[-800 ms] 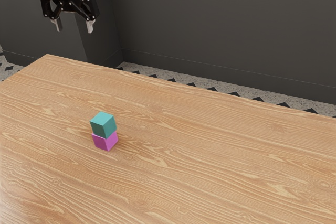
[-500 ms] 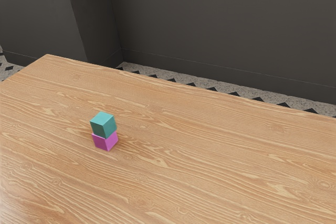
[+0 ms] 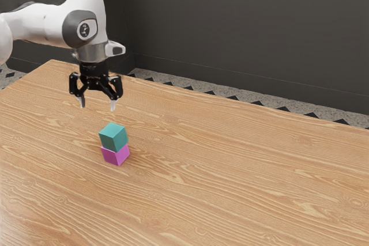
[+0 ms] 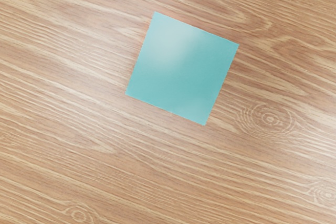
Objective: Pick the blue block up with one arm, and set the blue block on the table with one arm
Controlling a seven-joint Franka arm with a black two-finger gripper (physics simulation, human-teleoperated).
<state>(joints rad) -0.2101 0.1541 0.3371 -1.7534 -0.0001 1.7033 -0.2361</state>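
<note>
So the blue block (image 3: 113,137) is sitting on top of the pink block (image 3: 116,154), and the gripper (image 3: 97,105) is up above, fingers spread wide with nothing between them. Pickup hasn't happened, so I'd call it early days: it's gotta come down, grab blue, lift it off and set it on the bare table (image 3: 242,171).

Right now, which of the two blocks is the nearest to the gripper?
The blue block, the teal-toned upper one of the stack. It sits on the purple block, which is lower and so farther from the open gripper.
</note>
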